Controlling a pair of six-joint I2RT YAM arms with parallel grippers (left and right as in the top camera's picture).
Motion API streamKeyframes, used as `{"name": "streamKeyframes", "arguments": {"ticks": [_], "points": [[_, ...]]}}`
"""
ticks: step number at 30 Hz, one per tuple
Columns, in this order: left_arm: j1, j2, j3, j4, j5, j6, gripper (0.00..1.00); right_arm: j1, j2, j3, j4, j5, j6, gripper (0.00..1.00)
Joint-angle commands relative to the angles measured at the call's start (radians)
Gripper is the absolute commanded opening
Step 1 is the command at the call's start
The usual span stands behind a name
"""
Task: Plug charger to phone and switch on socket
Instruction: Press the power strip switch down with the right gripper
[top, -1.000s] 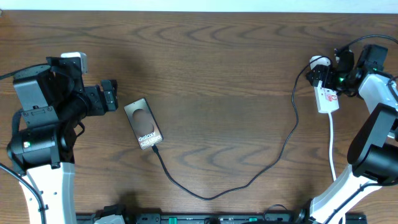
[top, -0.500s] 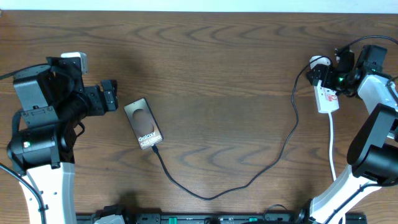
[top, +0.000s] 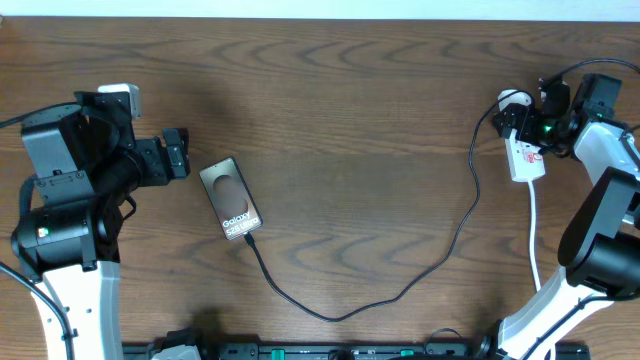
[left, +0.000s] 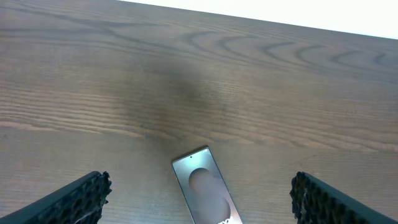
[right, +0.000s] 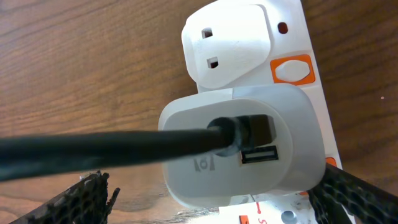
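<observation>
The phone (top: 230, 200) lies flat on the wooden table; in the left wrist view it shows as the phone (left: 204, 190), just ahead of and between my left fingers. My left gripper (top: 184, 154) (left: 200, 185) is open, holding nothing, just left of the phone. The charger (top: 400, 292) curves from the phone's near end across the table to a white adapter (right: 242, 149) plugged into the socket (top: 526, 160) (right: 311, 37). My right gripper (top: 516, 122) (right: 211, 196) is open, its fingers on either side of the adapter. An orange switch (right: 291, 68) sits beside the adapter.
An empty white outlet (right: 227, 40) sits in the strip beyond the adapter. The socket's white cord (top: 534, 235) runs toward the front edge beside the right arm. Both arm bases stand at the front corners, and the table's far edge lies behind.
</observation>
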Motion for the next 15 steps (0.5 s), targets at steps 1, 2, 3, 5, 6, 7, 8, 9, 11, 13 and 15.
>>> {"name": "streamKeyframes", "arguments": {"ticks": [1, 2, 3, 5, 6, 7, 8, 9, 11, 13, 15], "points": [[0.004, 0.003, -0.002, 0.003, -0.006, -0.009, 0.95, 0.087, 0.023, -0.058, -0.025, -0.237, 0.038, 0.96], [0.004, 0.003, -0.001, 0.003, -0.006, -0.009, 0.95, 0.087, 0.023, -0.063, -0.02, -0.237, 0.043, 0.96], [0.004, 0.003, -0.002, 0.003, -0.006, -0.009, 0.95, 0.087, 0.023, -0.068, -0.015, -0.237, 0.043, 0.97], [0.004, 0.003, -0.001, 0.003, -0.006, -0.009, 0.95, 0.087, 0.023, -0.069, -0.013, -0.237, 0.043, 0.97], [0.004, 0.003, -0.001, 0.003, -0.006, -0.009, 0.95, 0.086, 0.023, -0.069, -0.013, -0.237, 0.043, 0.97], [0.004, 0.003, -0.001, 0.003, -0.006, -0.009, 0.95, 0.084, 0.023, -0.069, -0.01, -0.237, 0.045, 0.97], [0.004, 0.003, -0.002, 0.003, -0.006, -0.009, 0.95, 0.082, 0.022, -0.069, -0.007, -0.235, 0.054, 0.97], [0.004, 0.003, -0.001, 0.003, -0.006, -0.009, 0.95, 0.079, 0.022, -0.069, -0.005, -0.232, 0.062, 0.97], [0.004, 0.003, -0.001, 0.003, -0.006, -0.009, 0.95, 0.072, 0.022, -0.069, -0.002, -0.224, 0.074, 0.97], [0.004, 0.003, -0.001, 0.003, -0.006, -0.009, 0.95, 0.064, 0.019, -0.068, -0.005, -0.199, 0.1, 0.97], [0.004, 0.003, -0.002, 0.003, -0.006, -0.009, 0.95, 0.053, 0.012, -0.068, -0.019, -0.146, 0.126, 0.98]]}}
